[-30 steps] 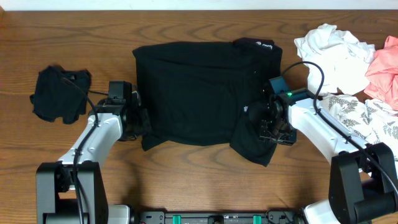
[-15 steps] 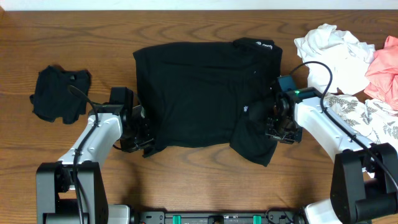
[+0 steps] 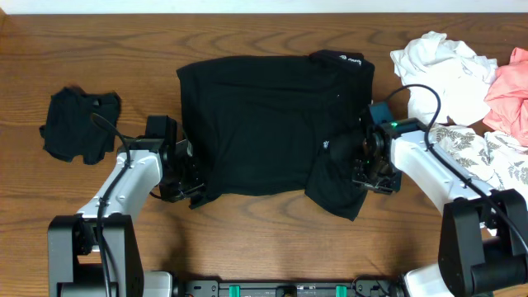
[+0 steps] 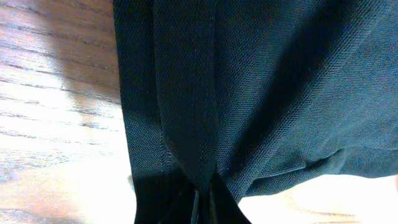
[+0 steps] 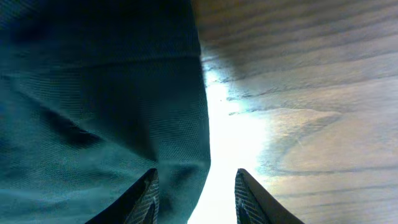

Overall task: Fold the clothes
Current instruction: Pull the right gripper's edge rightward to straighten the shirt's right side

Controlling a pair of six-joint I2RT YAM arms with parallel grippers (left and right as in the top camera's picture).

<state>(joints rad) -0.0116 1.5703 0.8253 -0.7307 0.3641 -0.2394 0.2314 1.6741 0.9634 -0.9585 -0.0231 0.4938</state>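
A large black shirt [image 3: 272, 124] lies spread on the wooden table, with a small white tag [image 3: 355, 59] at its far right corner. My left gripper [image 3: 191, 183] is at the shirt's lower left corner, shut on a pinched fold of black fabric [image 4: 249, 81]; the jaws [image 4: 202, 208] are buried in cloth. At the shirt's lower right my right gripper [image 3: 356, 169] stands by a folded flap [image 3: 334, 194]. In the right wrist view it [image 5: 198, 199] is open, with the edge of the shirt [image 5: 93, 106] lying between the fingers, against the left one.
A small crumpled black garment [image 3: 78, 124] lies at the far left. White [image 3: 437, 70], pink [image 3: 511, 91] and leaf-print [image 3: 487, 157] clothes are piled at the right edge. Bare wood [image 5: 311, 93] shows right of the shirt's edge.
My left gripper has pulled toward the table's front, dragging the shirt's lower left corner with it. The right gripper has shifted slightly right along the shirt's edge.
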